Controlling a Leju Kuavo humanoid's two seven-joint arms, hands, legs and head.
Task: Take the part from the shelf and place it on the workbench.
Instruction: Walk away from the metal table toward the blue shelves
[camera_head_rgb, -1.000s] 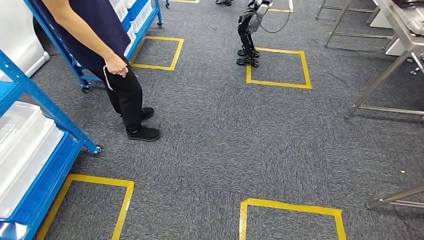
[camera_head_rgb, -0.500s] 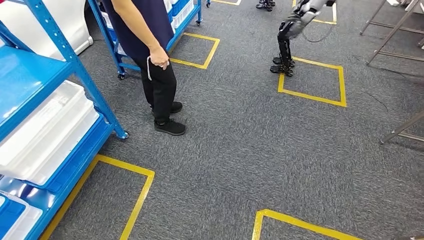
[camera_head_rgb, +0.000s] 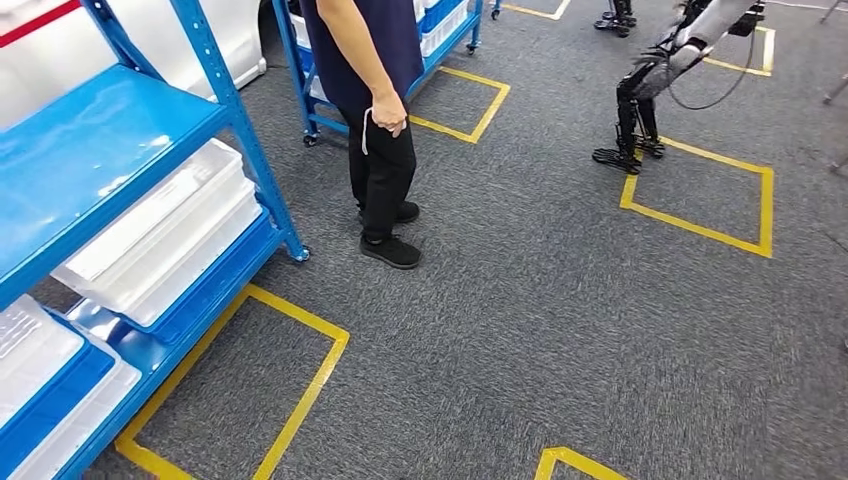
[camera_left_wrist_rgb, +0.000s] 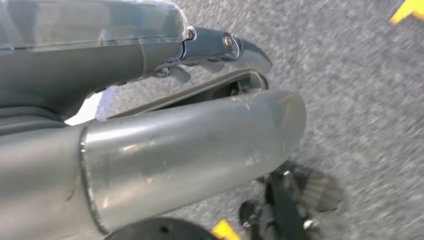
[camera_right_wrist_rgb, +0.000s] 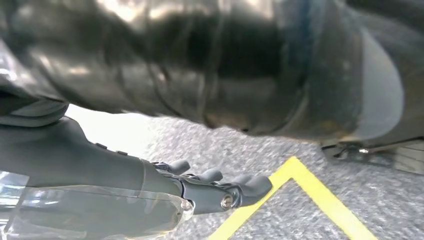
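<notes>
the blue shelf (camera_head_rgb: 150, 130) stands at the left and serves as the landmark. white bins (camera_head_rgb: 165, 235) sit on its lower tiers; the part cannot be told apart among them. yellow tape (camera_head_rgb: 300, 385) marks a square on the grey carpet (camera_head_rgb: 520, 330) just beside the shelf foot. a person (camera_head_rgb: 375, 110) in dark clothes stands right of the shelf, one arm hanging. a second robot (camera_head_rgb: 655, 85) stands well apart from the shelf, on another taped square.

left hand (camera_left_wrist_rgb: 220, 47): fingers extended over the carpet, holding nothing. right hand (camera_right_wrist_rgb: 220, 187): fingers straight and apart, holding nothing, above a tape line.
</notes>
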